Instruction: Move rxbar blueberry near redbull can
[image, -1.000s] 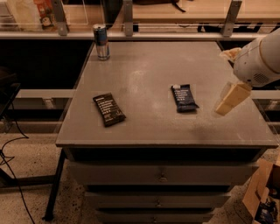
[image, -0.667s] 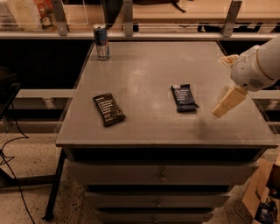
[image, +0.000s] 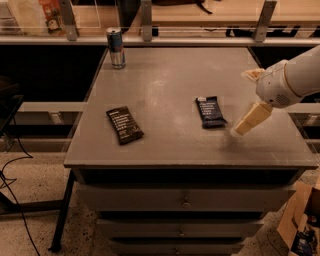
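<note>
step: reach blue bar | gripper just at its 3 o'clock, grip state open | can well apart at 11 o'clock | advice: centre over bar, close across its narrow width, avoid nudging it sideways

On the table, the can stands at the back left corner. The blueberry bar lies right of centre, and the second bar lies well apart to its left, nearer the front edge. The gripper hangs just right of the blueberry bar, over the table's right side.
</note>
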